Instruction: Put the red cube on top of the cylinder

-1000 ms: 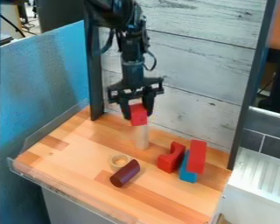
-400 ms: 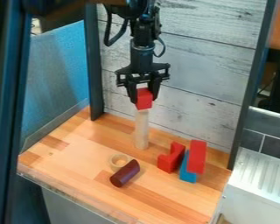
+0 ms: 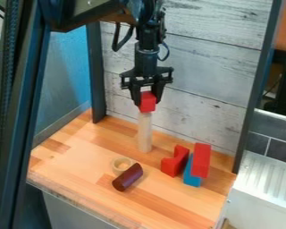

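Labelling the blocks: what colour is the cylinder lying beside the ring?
The cylinder is dark maroon, best seen in the camera view.

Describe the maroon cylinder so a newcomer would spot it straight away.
On the wooden tabletop, find the small hollow round piece. The maroon cylinder lies beside it, on the camera's side. It is dark and on its side, unlike the pale cylinder standing upright below the gripper.

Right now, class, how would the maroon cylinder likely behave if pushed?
The maroon cylinder lies on its curved side, so a sideways push would probably roll it. The round pale piece close beside it might block one direction. The maroon cylinder's straight outline suggests stiffness.
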`<state>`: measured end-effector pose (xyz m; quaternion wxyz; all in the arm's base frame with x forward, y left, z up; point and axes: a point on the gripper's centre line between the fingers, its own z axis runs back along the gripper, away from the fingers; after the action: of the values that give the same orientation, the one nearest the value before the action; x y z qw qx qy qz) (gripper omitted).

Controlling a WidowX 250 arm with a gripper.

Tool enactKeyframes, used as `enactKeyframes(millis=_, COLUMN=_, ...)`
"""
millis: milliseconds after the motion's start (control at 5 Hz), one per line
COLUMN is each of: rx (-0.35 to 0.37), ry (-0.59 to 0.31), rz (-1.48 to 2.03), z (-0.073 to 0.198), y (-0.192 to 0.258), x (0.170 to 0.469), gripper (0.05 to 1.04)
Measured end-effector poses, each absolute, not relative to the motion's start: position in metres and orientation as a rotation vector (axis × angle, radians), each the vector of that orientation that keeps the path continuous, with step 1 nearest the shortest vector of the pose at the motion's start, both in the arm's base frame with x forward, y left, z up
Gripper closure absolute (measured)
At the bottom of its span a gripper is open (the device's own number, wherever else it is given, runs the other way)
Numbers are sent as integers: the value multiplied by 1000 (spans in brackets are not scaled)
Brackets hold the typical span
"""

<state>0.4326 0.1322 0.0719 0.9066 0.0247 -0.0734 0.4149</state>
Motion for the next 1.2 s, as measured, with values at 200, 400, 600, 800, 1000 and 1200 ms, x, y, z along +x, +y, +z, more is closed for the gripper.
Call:
enactKeyframes(millis=200, rx=60, ry=-144, rz=859, z=73, y=134, x=434, gripper=499)
enactKeyframes(millis=400, rx=69, ry=-140, rz=859, z=70, y=135, x=434, gripper=499)
enactKeyframes(millis=600, rx=79, ry=-130, rz=863, z=65, y=136, x=434, gripper=499)
enactKeyframes(millis=800, rx=92, ry=-140, rz=863, z=65, y=138, x=434, gripper=499)
enactKeyframes(millis=1000, rx=103, ry=-138, rz=855, z=59, y=137, x=433, gripper=499)
enactKeyframes(millis=1200, rx=102, ry=-128, rz=851, z=57, y=135, x=432, gripper=499)
